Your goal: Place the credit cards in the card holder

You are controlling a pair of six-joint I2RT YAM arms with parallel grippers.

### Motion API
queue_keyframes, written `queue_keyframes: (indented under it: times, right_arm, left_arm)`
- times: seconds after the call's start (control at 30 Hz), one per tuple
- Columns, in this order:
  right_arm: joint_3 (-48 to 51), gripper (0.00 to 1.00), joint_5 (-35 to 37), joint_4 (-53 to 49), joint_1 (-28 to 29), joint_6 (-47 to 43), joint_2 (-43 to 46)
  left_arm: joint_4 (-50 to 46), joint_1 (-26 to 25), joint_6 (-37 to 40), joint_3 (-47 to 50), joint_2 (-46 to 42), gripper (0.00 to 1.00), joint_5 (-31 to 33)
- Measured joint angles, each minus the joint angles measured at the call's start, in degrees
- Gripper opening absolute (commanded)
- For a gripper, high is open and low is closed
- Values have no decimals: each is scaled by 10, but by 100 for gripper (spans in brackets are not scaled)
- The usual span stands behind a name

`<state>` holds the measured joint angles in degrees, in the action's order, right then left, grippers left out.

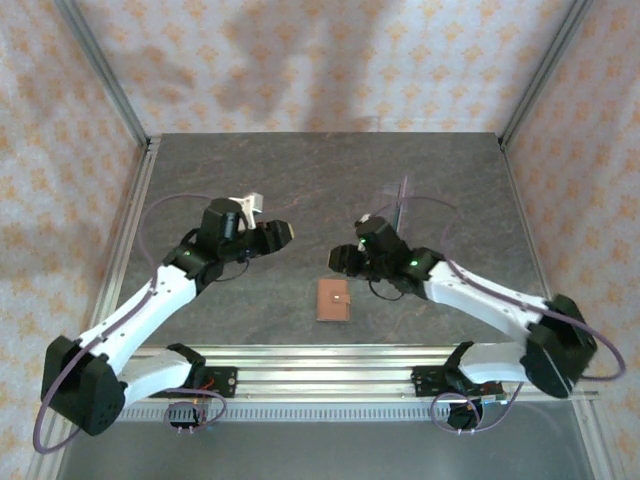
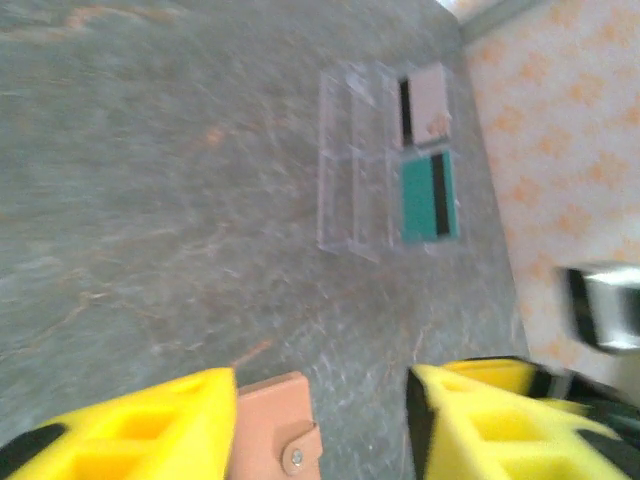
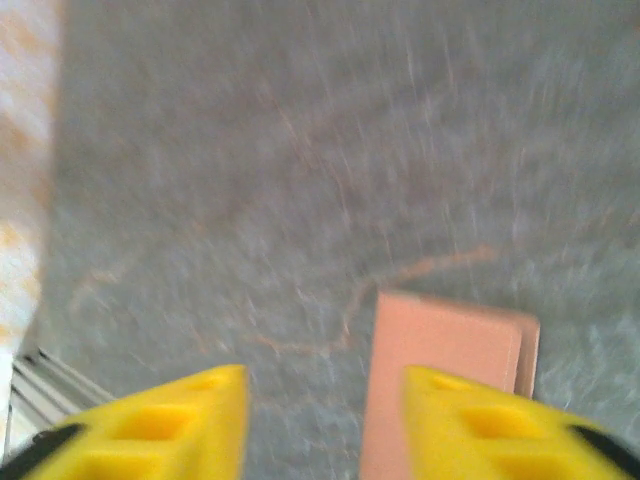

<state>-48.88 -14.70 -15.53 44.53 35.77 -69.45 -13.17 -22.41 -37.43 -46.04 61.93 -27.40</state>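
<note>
The card holder [image 1: 334, 300] lies closed and flat on the dark stone-patterned table [image 1: 300, 170], a little below the centre of the overhead frame. It is a small reddish-brown leather rectangle. In the left wrist view it sits at the bottom edge [image 2: 275, 420] and looks paler tan, with its snap tab [image 2: 300, 452] carrying a small metal stud. In the right wrist view it is at the lower right [image 3: 445, 345], blurred, with layered edges along its right side.

A teal card [image 2: 430, 195] and a pale card [image 2: 425, 105], each crossed by a dark stripe, lie in the upper right of the left wrist view, along the right side of a clear plastic stand [image 2: 350, 165]. Whether they sit in it or beside it cannot be told. Any print on them is too blurred to read.

The left gripper [image 1: 278, 233] hangs above the table with its yellow fingers [image 2: 140, 425] spread wide and empty. The right gripper [image 1: 340, 260] is likewise spread wide, holding nothing.
</note>
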Motion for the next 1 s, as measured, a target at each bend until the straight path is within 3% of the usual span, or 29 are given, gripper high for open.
queue_keyframes:
  times: [0.07, 0.1, 0.13, 0.17, 0.33, 0.43, 0.57, 0.73, 0.87, 1.0]
  right_arm:
    - [-5, 99, 50, -6, -8, -12, 57]
    - [-6, 99, 82, -9, -12, -20, 87]
    - [-6, 100, 110, -14, -15, -30, 113]
    - [-5, 100, 140, -17, -17, -42, 136]
    - [20, 99, 274, -19, -36, -122, 228]
    - [57, 99, 309, 6, -80, -190, 256]
    - [158, 99, 289, 72, -201, -261, 280]
    - [256, 99, 205, 163, -385, -273, 251]
    - [332, 99, 198, 284, -427, -293, 183]
    - [355, 100, 193, 361, -443, -311, 98]
  left_arm:
    - [-35, 10, 23, -2, -24, 64, 29]
    - [-51, 13, 35, -3, -37, 69, 44]
    - [-63, 15, 48, -5, -47, 80, 59]
    - [-72, 16, 62, -5, -58, 99, 76]
    - [-96, 16, 117, -5, -98, 99, 174]
    - [-104, 19, 156, -4, -101, 100, 238]
    - [-82, 54, 182, 27, -100, 100, 288]
    - [-23, 108, 211, 94, -92, 100, 337]
    - [69, 129, 263, 157, -73, 100, 393]
    - [252, 136, 355, 261, -36, 100, 401]
